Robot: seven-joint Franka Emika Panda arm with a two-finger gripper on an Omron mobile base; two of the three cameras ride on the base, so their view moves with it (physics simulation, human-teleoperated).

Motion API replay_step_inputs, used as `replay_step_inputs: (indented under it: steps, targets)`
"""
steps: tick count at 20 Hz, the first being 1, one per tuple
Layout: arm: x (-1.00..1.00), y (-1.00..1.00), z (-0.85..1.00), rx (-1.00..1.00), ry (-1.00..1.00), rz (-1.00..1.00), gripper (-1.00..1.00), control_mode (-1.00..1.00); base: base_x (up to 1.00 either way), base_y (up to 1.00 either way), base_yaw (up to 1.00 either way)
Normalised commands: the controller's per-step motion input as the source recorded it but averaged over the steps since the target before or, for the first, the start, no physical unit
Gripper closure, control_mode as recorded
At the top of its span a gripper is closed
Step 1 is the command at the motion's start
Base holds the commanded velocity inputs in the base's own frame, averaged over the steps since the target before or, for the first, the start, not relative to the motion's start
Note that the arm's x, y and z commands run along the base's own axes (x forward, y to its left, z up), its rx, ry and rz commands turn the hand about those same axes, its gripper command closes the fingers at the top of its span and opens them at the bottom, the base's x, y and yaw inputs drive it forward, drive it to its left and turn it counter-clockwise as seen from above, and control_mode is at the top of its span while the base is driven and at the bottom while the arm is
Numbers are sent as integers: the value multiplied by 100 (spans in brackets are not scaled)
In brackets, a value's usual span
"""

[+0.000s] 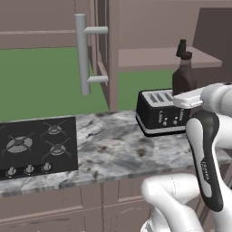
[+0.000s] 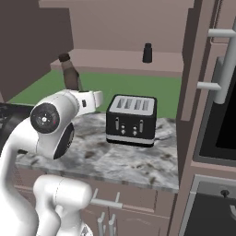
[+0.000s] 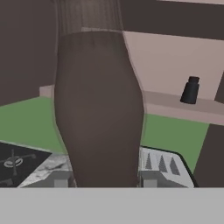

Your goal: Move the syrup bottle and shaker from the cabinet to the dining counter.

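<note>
syrup bottle [image 1: 183, 74] upright, lifted out in front of the cabinet shelf [image 2: 124, 60], above the marbled counter [image 1: 118, 149] just left of the black toaster [image 2: 132, 120]. gripper [image 3: 103, 181] clamped on its lower body, bottle looming large and close in hand view. shaker [image 2: 147, 52] standing on the shelf, well apart to the right. cabinet door [image 1: 102, 50] swung open, stove [image 1: 36, 145] at far left

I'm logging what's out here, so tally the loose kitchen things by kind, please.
Dark brown syrup bottle with dark cap: 1
Small black cylindrical shaker: 1
Black four-slot toaster: 1
Total: 3
</note>
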Motion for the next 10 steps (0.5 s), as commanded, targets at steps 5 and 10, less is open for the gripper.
replay_step_inputs:
  steps: [5, 10]
  targets:
    - [0, 0, 0, 0, 0, 0, 100, 100, -53, 0, 2]
    - [0, 0, 0, 0, 0, 0, 100, 100, -95, 5, 21]
